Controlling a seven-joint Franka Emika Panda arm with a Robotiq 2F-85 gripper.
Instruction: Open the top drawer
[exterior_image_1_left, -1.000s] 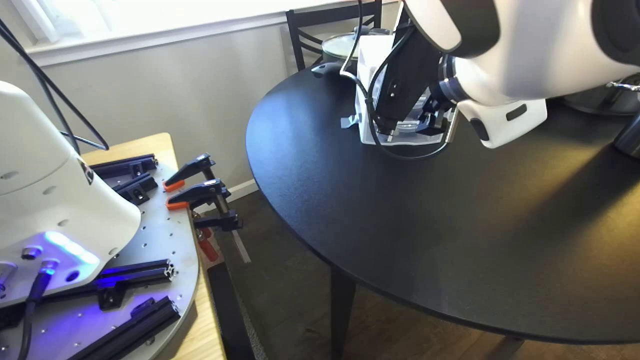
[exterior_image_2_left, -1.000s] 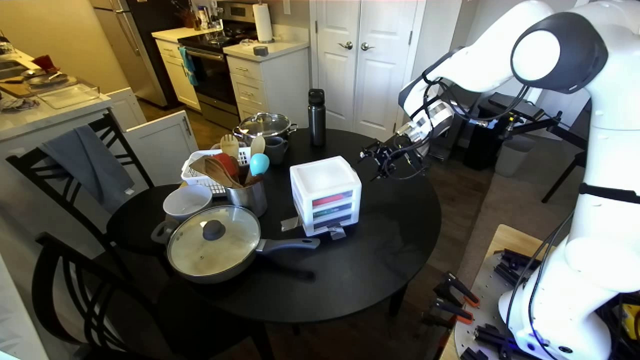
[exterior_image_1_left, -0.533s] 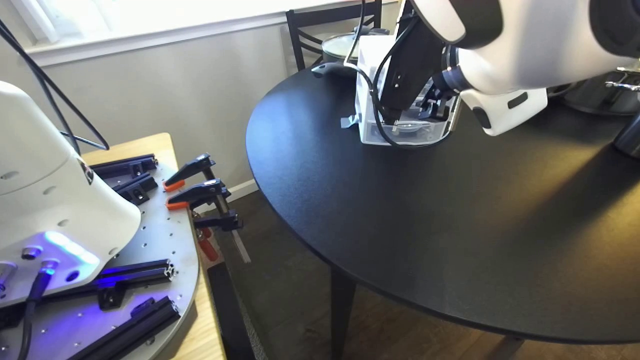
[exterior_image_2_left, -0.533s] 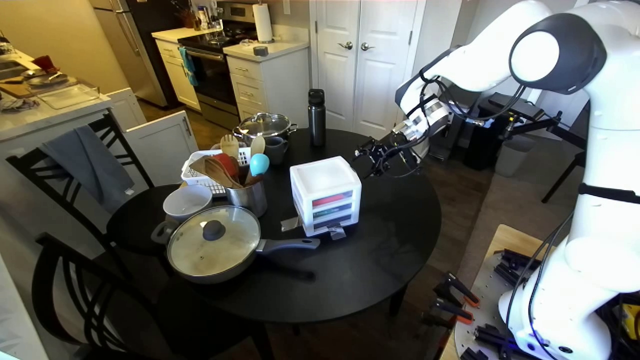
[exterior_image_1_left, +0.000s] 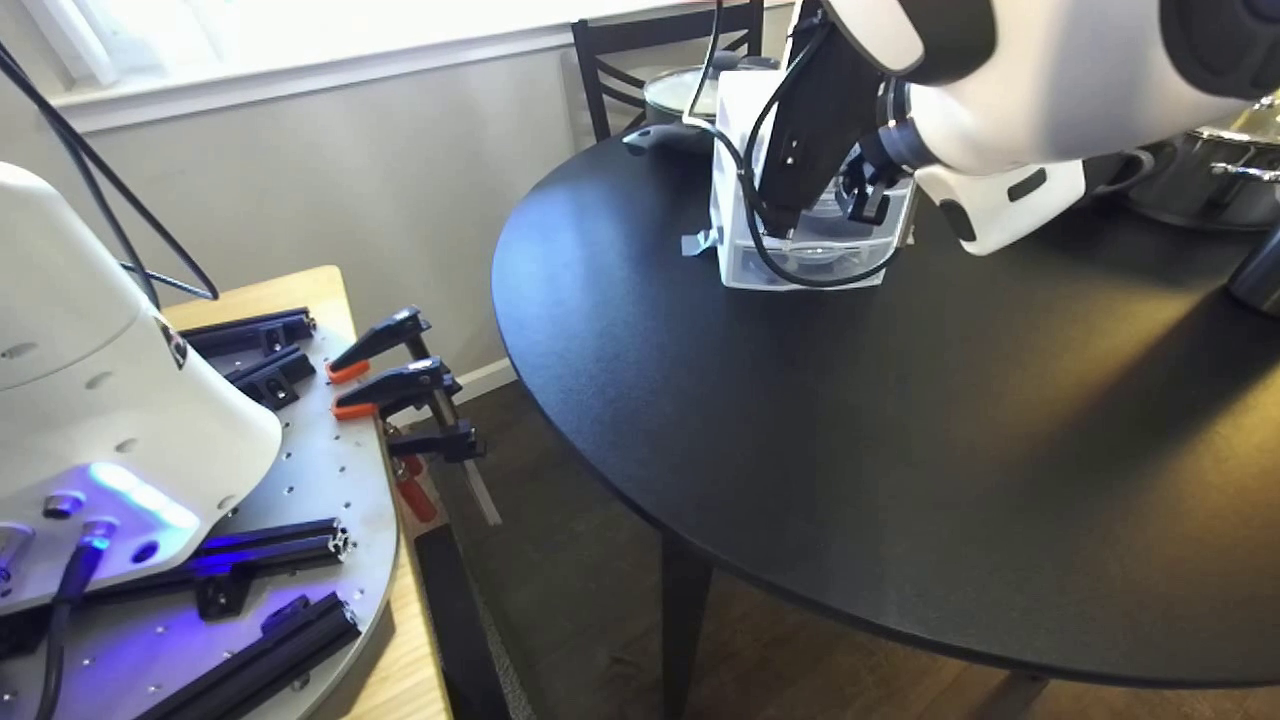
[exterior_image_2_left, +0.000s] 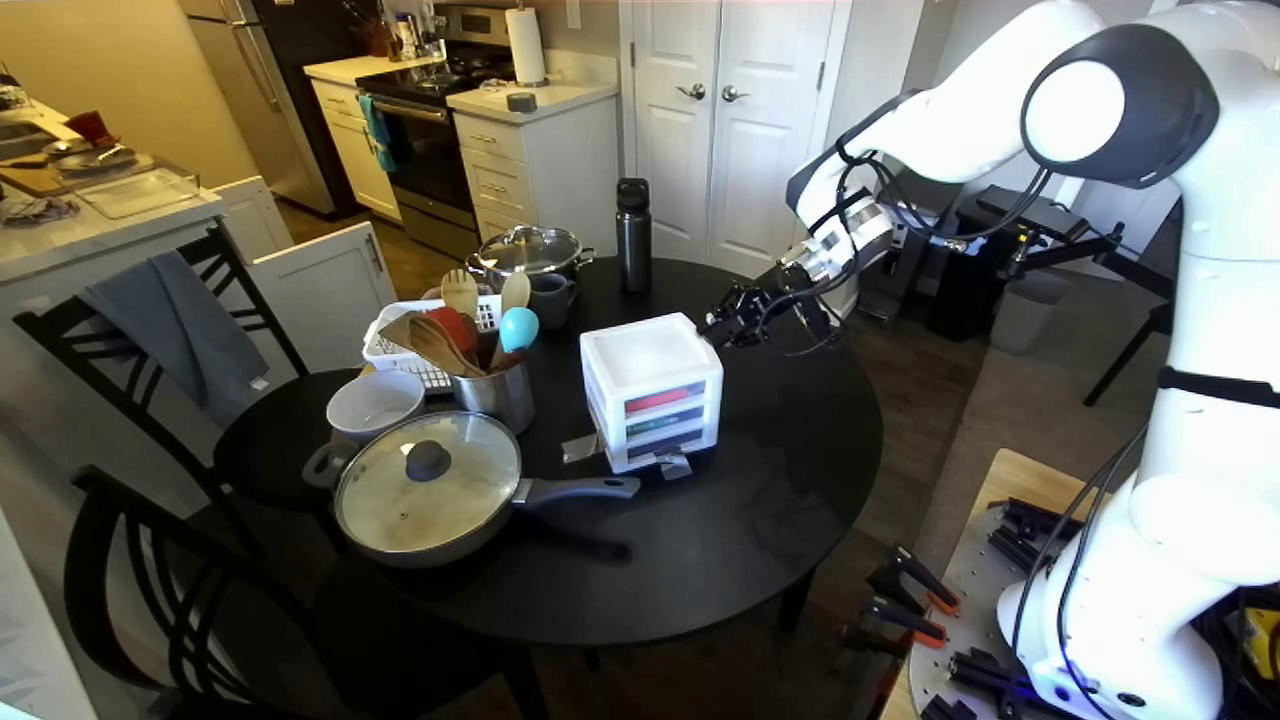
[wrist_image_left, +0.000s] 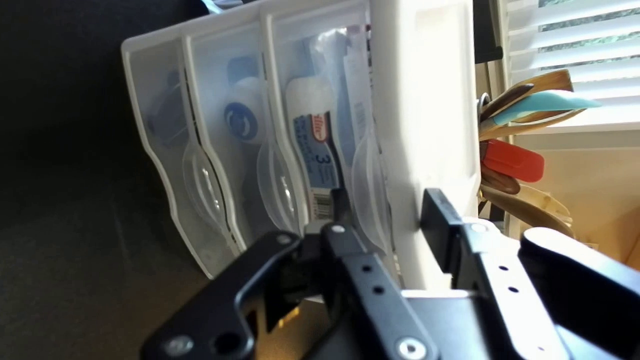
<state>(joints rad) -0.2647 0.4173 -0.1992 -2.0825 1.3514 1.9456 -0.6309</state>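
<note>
- Location: the top drawer (wrist_image_left: 295, 55) is the uppermost of three in the white organiser (wrist_image_left: 425, 95) on the black table (exterior_image_1_left: 850, 450). Its front looks flush with the frame; judged not yet pulled.
- Finger state: the gripper (wrist_image_left: 389, 210) has its fingers (wrist_image_left: 437, 225) partly closed and still closing, holding nothing. In the wrist view the drawer's handle (wrist_image_left: 369, 200) appears between them; whether it lies deep enough to grasp, I cannot tell.
- Fault: missed grip. Likely cause: closing before the handle is well between the pads, or the pads sliding off its curved lip.
- Fault: collision. One finger overlaps the organiser's top band (wrist_image_left: 400, 165) in the wrist view; driving forward on this line could push the organiser instead of admitting the handle.
- Fault: wrong drawer. The middle drawer's handle (wrist_image_left: 274, 187) is near; downward drift could bring it into the grasp.
- Fault: organiser shifts or tips. What looks like tape (exterior_image_2_left: 675, 465) at its base may lift under an oblique or jerky pull.
- Fault: snagging. In an exterior view a cable (exterior_image_1_left: 825, 285) loops across the drawer fronts; it could catch during withdrawal.
- Fault: over-travel. Excess pull may free the drawer and spill its contents, including a tube (wrist_image_left: 316, 145).
</note>
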